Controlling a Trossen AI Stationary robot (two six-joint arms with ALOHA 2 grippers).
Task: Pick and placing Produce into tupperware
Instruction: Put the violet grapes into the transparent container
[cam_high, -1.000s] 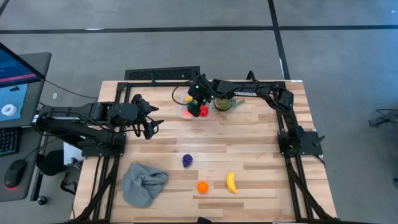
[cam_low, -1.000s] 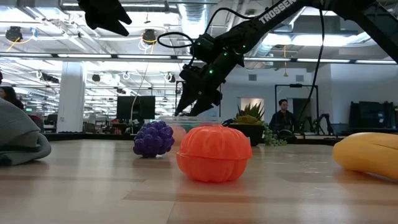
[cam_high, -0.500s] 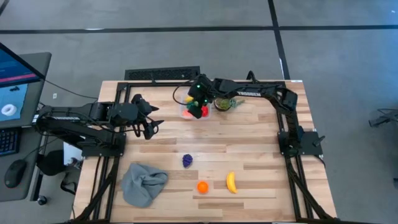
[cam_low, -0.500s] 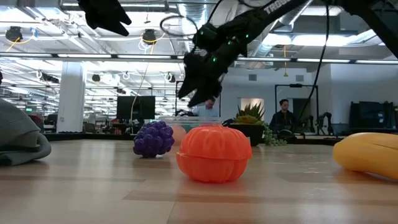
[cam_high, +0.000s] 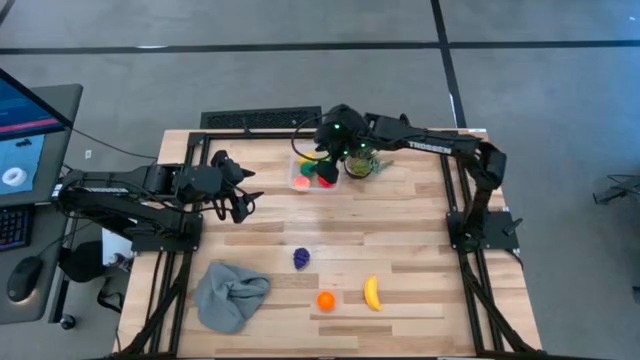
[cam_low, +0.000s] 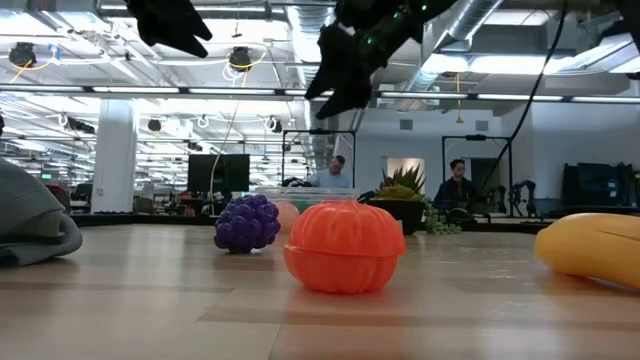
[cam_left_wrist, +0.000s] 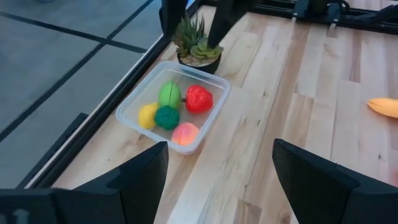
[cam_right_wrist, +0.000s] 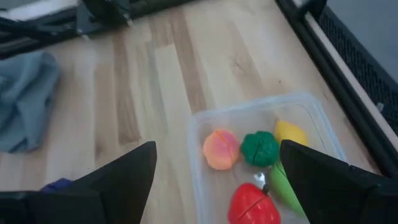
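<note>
The clear tupperware stands on its base near the table's far edge. It holds several produce pieces: red, yellow, peach and two green ones. My right gripper hangs open and empty above the tupperware, high in the low view. My left gripper waits open over the table's left part, with nothing between its fingers. On the near half lie purple grapes, an orange piece and a banana.
A small potted plant stands right beside the tupperware, under my right arm. A crumpled grey cloth lies at the near left. Bare wood stretches between the tupperware and the loose produce. A black frame rail runs behind the far edge.
My right gripper has risen from inside the tupperware to well above it and drawn back a little toward the table's right edge, its fingers empty. The produce in the tupperware, which the gripper hid before, now lies more in view. My left arm has kept still.
</note>
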